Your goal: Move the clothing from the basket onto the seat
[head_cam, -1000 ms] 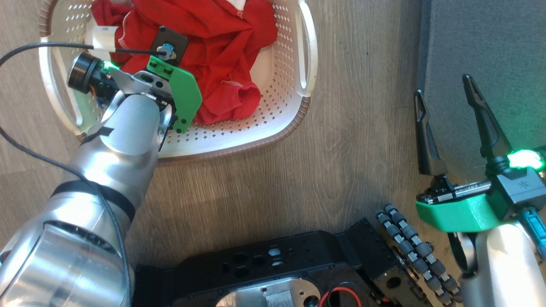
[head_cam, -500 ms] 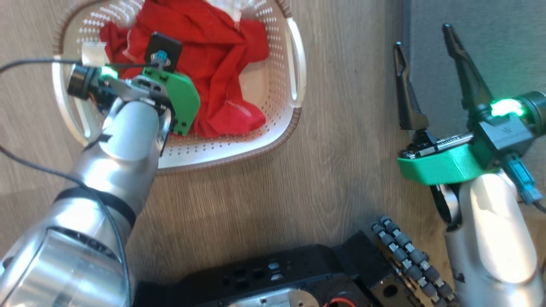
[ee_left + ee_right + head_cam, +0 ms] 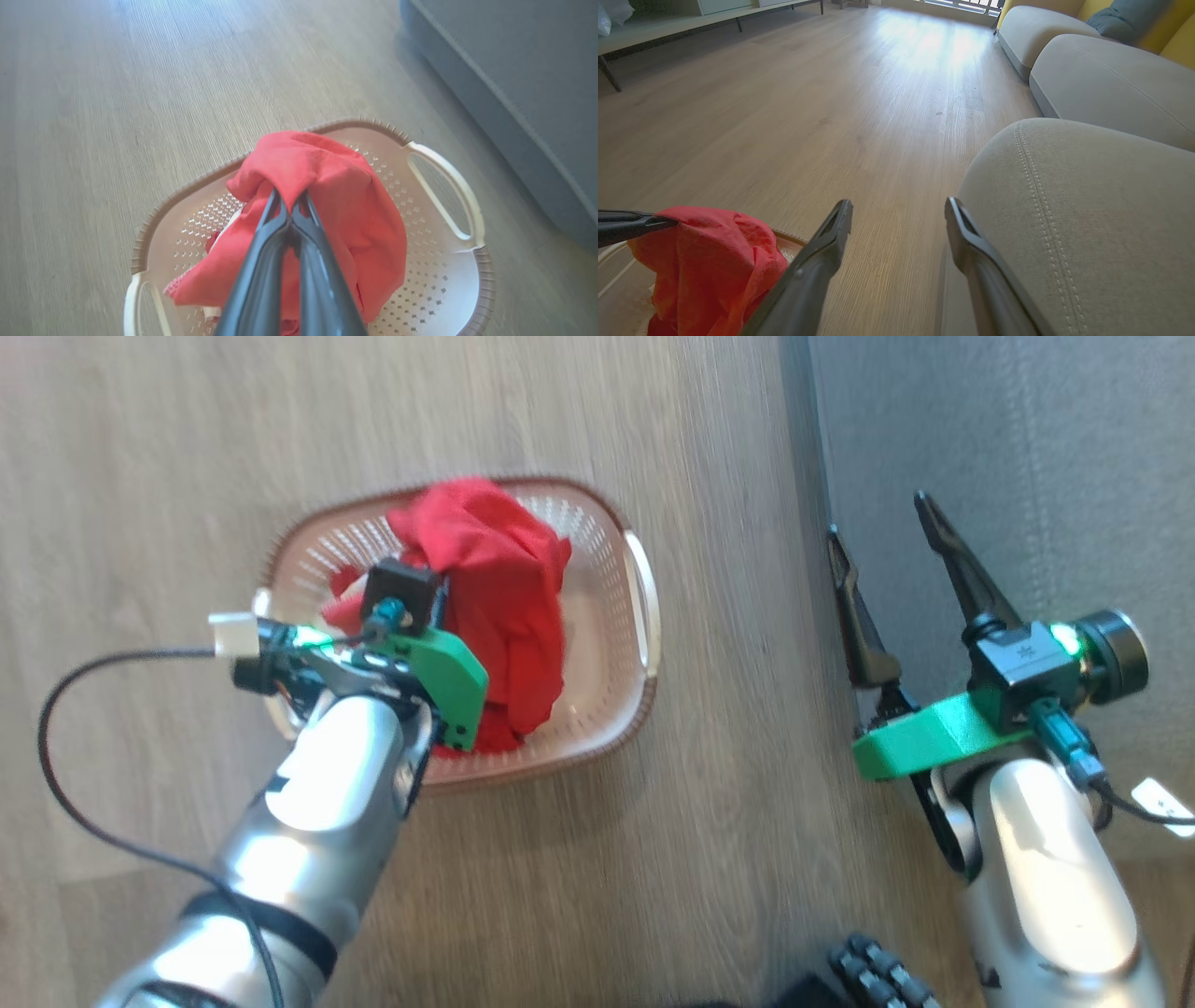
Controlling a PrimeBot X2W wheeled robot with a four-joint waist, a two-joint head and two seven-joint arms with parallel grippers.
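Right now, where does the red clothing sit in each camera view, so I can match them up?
Head view: clothing left of centre, bunched over the basket.
Left wrist view: clothing in the centre, pinched at the left gripper tips.
Right wrist view: clothing in the bottom-left corner.
Shared landmark: the grey seat, on the right in every view.

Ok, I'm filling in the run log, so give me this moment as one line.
stage: pick | left gripper: shut on clothing, fabric hanging into basket | right gripper: open, empty, at seat edge
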